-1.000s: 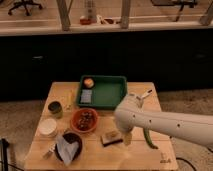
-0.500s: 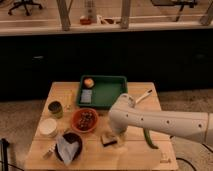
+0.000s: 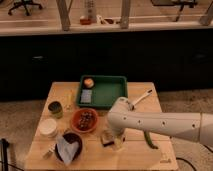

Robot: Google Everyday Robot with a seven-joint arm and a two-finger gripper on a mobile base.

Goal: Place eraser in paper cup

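Tabletop (image 3: 150,156): pale tan wood. Tray (image 3: 107,92): dark green. Inside it are a round orange item (image 3: 88,82) and a pale blue-grey pad (image 3: 85,96). Bowl (image 3: 84,120): orange w/ dark reddish-brown contents. Can (image 3: 55,108): dark olive green. Paper cup (image 3: 48,128): white/cream. Dark bowl (image 3: 68,147): near-black, w/ a pale blue-white sheet over it. Eraser (image 3: 105,137): light tan top, darker lower edge. Arm (image 3: 160,122): off-white shell w/ a row of small dark dots. Hand (image 3: 117,142): off-white, low over the tabletop's front part, just beside the eraser. Long pod-like item (image 3: 149,140): green. Utensil (image 3: 141,97): white. Floor (image 3: 20,120): grey, speckled. Cabinets (image 3: 100,50) behind: black-brown.
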